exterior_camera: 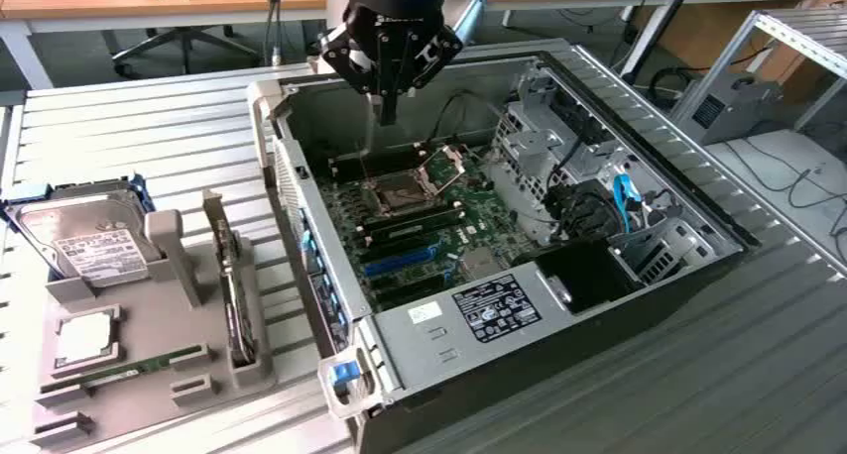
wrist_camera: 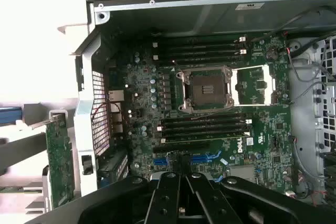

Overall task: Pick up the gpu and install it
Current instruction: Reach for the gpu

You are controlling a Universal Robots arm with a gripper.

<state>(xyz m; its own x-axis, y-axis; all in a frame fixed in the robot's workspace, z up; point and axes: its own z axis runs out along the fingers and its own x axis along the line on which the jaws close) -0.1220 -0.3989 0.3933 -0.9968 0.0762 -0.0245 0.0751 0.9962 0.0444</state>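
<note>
Nearest the wrist camera, the black claw [wrist_camera: 181, 182] is pinched narrow with nothing between its fingers, and its own body hides part of the blue slots [wrist_camera: 207, 157] on the green motherboard [wrist_camera: 147, 108] directly beneath it. It hangs over the open computer case [exterior_camera: 450, 325], which lies on its side on the slatted metal table [exterior_camera: 133, 137]. Inside the case, below the claw, sit the empty processor socket [wrist_camera: 205, 88], rows of black memory slots and, further from the claw, a metal drive cage with loose cables whose ends cannot be traced.

The gpu [exterior_camera: 236, 295] stands on edge in a grey holder [exterior_camera: 159, 414] outside the case, well apart from the claw. From the exterior view it is seen edge-on, so its fan is hard to make out. The wrist view catches it as a thin green strip just beyond the case's perforated rear wall, with the surroundings there washed out to white.

The same holder also carries a silver hard drive [exterior_camera: 86, 246] with a white label, a square chip [exterior_camera: 86, 337] and a narrow green memory stick [exterior_camera: 133, 370], all set in their own places.
</note>
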